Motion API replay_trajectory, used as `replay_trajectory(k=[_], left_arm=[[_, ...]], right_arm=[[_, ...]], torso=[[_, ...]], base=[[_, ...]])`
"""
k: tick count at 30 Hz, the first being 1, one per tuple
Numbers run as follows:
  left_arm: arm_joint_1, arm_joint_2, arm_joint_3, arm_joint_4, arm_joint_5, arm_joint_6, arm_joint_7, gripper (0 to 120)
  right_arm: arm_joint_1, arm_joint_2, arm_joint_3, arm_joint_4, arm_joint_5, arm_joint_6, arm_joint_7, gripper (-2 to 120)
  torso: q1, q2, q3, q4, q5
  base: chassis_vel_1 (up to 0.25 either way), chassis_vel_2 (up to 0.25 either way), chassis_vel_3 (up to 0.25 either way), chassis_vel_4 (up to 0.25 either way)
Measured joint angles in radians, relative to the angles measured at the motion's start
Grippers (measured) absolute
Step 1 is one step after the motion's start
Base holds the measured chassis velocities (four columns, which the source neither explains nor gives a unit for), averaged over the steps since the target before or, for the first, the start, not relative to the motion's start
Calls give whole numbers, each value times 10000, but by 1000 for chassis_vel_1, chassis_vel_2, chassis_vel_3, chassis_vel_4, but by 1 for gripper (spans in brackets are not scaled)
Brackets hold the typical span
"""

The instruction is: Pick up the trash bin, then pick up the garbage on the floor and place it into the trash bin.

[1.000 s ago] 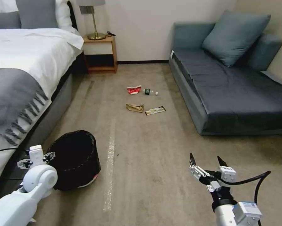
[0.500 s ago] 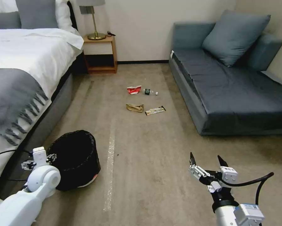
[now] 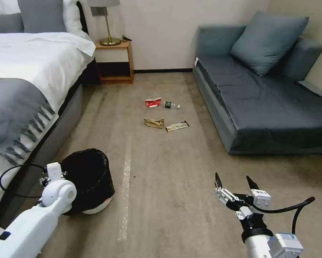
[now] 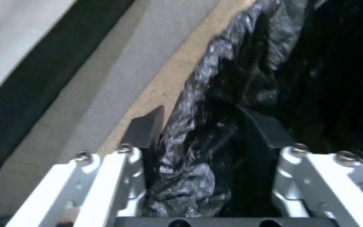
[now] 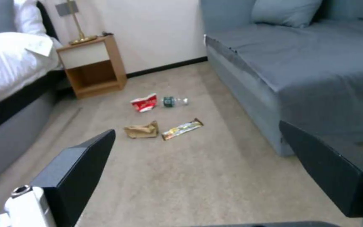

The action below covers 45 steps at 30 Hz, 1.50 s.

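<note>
By the bed [image 3: 21,89], the left end effector [image 4: 198,132] straddles the rim of the trash bin [image 3: 91,175], one finger outside and one inside the black liner, with a gap left on the inner side, so not yet clamped. The bin stands on the carpet, tipped slightly, not yet lifted. Farther ahead, all four pieces of garbage lie untouched: red-white carton [image 3: 153,103], green-labelled bottle [image 3: 171,105], brown paper [image 3: 154,123], yellow-silver wrapper [image 3: 177,125]. The right end effector [image 3: 233,184] hovers released and empty near the sofa [image 3: 261,104]. Judged so, the first step is under way; everything else remains.
</note>
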Motion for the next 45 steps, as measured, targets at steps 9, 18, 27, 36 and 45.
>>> replay_trajectory(k=[9,18,27,36,45], left_arm=[[-275,-156,187,236,30,-67,10,23],[63,-70,-156,248,583,-1334,901,13],[543,92,-471,-531,1298,-1948,1208,8],[856,194,-563,-1156,1844,-2142,1257,7],[1135,522,-699,-2038,2790,-2216,1181,7]], right_arm=[[69,-89,116,52,219,-175,-6,100],[187,-73,115,-48,478,-260,157,100],[211,-67,92,-86,583,-325,244,100],[253,-140,118,-32,886,-495,355,100],[377,-417,133,-81,1375,-800,-40,100]], torso=[[0,1,-2,2,3],[0,-1,3,-2,-17],[1,0,1,-2,-2],[1,-1,1,0,-2],[1,0,0,0,0]], base=[[0,0,0,0],[0,0,0,0],[0,0,0,0],[0,0,0,0],[0,0,0,0]])
